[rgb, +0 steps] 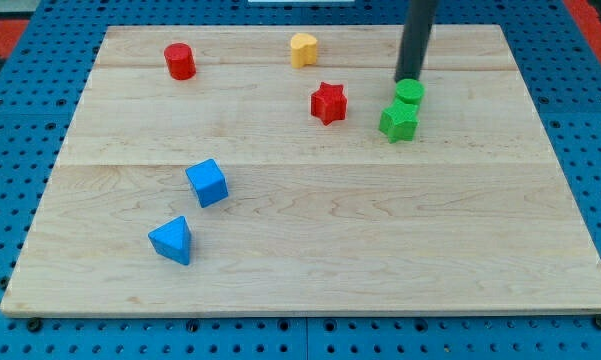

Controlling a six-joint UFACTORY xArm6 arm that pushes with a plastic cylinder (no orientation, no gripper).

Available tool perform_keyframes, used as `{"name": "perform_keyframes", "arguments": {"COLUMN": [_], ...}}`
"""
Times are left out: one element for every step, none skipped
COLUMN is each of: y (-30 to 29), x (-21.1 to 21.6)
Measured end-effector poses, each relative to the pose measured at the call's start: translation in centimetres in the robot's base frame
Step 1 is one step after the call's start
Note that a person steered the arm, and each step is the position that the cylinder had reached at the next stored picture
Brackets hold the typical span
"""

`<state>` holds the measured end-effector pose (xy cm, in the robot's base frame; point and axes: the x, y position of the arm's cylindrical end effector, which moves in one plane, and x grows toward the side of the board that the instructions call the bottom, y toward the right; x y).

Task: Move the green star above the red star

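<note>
The green star (399,122) lies on the wooden board at the view's upper right, touching a green cylinder (410,93) just above it. The red star (328,102) lies to the left of both, a short gap away. My tip (410,78) is the lower end of a dark rod coming down from the view's top. It stands right at the top edge of the green cylinder, above the green star and to the right of the red star.
A yellow heart-like block (302,48) sits near the board's top middle. A red cylinder (180,61) is at the top left. A blue cube (207,183) and a blue triangular block (172,241) lie at the lower left. The board's right edge (555,150) is near.
</note>
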<state>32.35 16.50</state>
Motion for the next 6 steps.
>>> {"name": "perform_keyframes", "arguments": {"y": [4.0, 1.4, -6.9, -12.2, -13.7, -6.2], "x": [6.6, 9.7, 4.5, -1.7, -2.8, -0.2]}}
